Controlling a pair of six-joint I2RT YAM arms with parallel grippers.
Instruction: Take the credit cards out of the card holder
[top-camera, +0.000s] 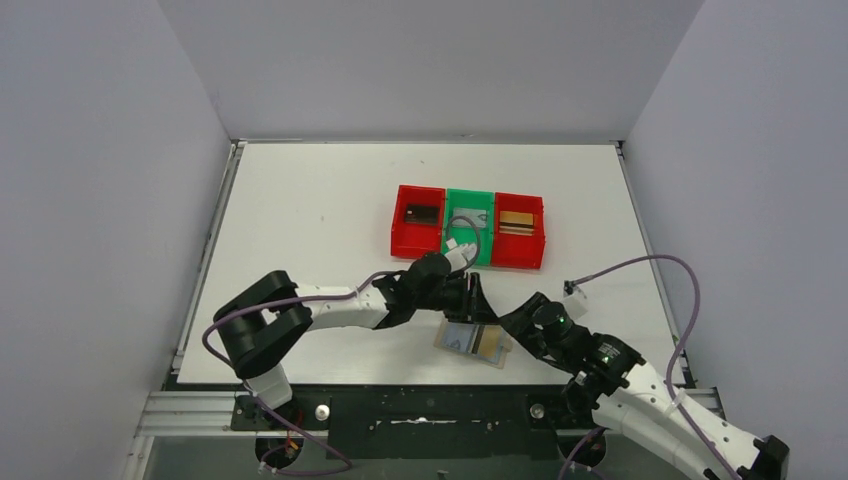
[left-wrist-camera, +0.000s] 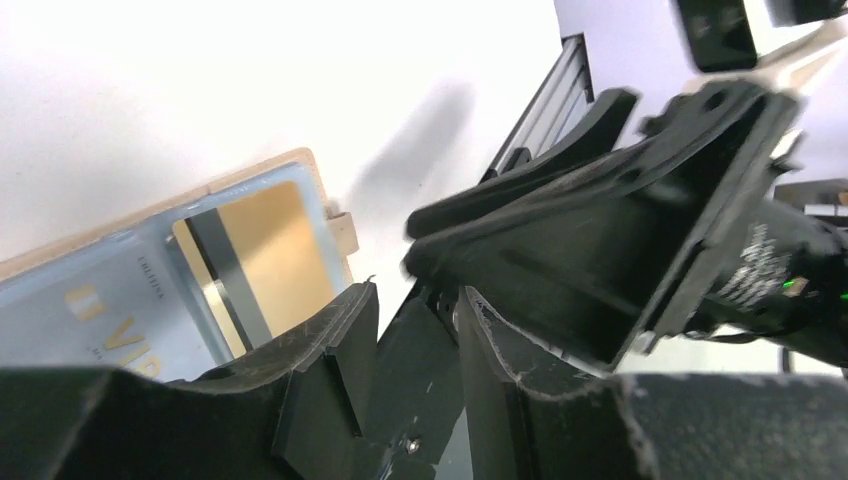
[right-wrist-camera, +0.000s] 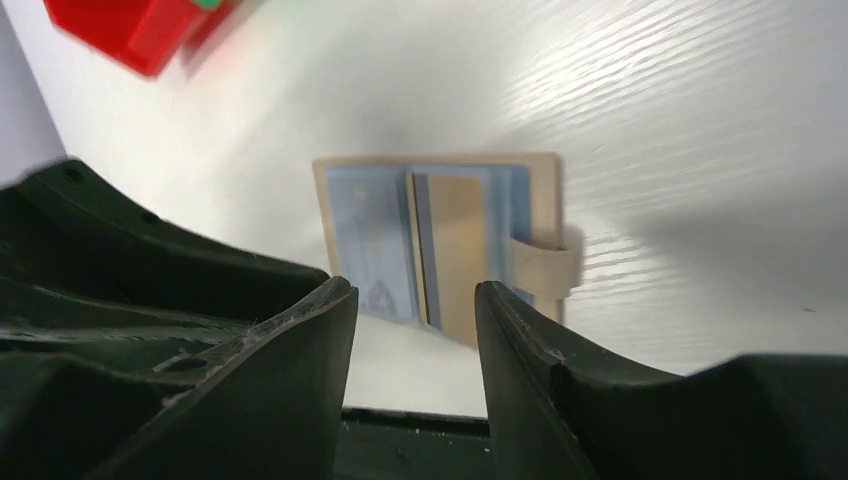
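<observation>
Two claws poised over the open card holder, no card drawn yet.
On the white bench (top-camera: 300, 220), near the row of red and green plastic trays (top-camera: 519, 255), the left claw (left-wrist-camera: 417, 310) and right claw (right-wrist-camera: 415, 295) are both partly open and empty above the small tan bifold card holder (right-wrist-camera: 370, 230). It lies open near the front edge. The gold plastic card with a dark stripe (right-wrist-camera: 458, 250) sits by the tab, and the next move likely means pinching its edge. Whether the pale lettered panel holds another card is unclear.

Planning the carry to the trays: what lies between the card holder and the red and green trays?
The top view shows the left tool over that stretch, between card holder and trays; nothing else lies on the table there.
</observation>
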